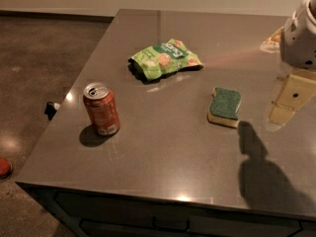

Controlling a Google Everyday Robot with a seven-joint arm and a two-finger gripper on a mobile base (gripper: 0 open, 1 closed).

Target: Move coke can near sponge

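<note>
Gripper (289,105) at the far right, above the table (163,152); it is fully open. Sponge (225,105) just to its left. Coke can (101,108) upright, far to its left, well apart from the sponge.

White arm (301,33) at far R edge, gripper (290,100) below it, angled down-left

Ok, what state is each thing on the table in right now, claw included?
coke can: upright, left of the sponge and well apart from it, not held.
sponge: lying flat, green side up, nothing touching it.
snack bag: lying flat behind both, crumpled.
claw: at the right of the view, just right of the sponge, far from the can, touching neither.
</note>
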